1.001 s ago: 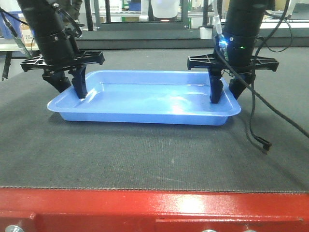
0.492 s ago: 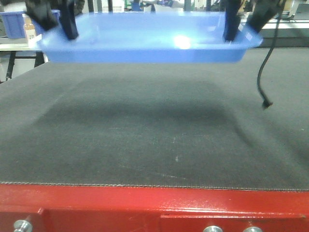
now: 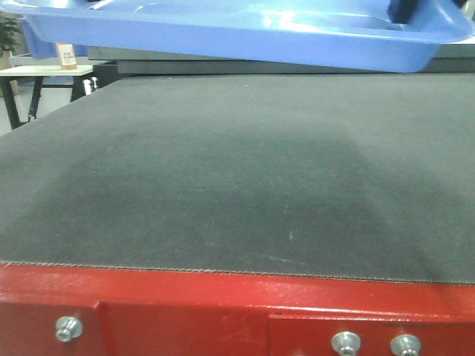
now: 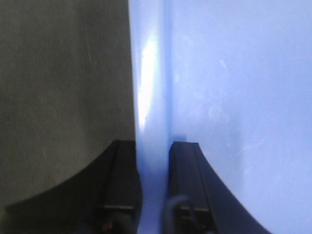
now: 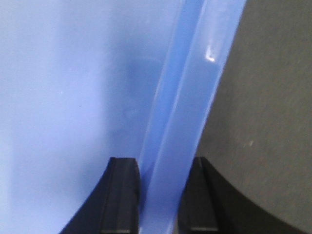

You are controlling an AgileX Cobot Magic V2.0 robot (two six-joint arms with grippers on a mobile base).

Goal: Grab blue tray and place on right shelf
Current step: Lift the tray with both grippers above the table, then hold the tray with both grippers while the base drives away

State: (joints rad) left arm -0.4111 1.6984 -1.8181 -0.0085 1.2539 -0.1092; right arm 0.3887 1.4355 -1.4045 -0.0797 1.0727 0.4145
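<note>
Dark mat (image 3: 223, 170), red frame (image 3: 185, 304) beneath blue tray (image 3: 260, 33)

Worktop (image 3: 185, 300): red-painted metal front edge, glossy, lightly scuffed. Dark grey textured mat (image 3: 237, 170) lies flat on top, covering it side to side; stitched hem runs along the front. Few pale specks on the mat. Bolt heads in the red front: one at left (image 3: 68, 328), two at right (image 3: 346, 343), (image 3: 406, 345).
</note>
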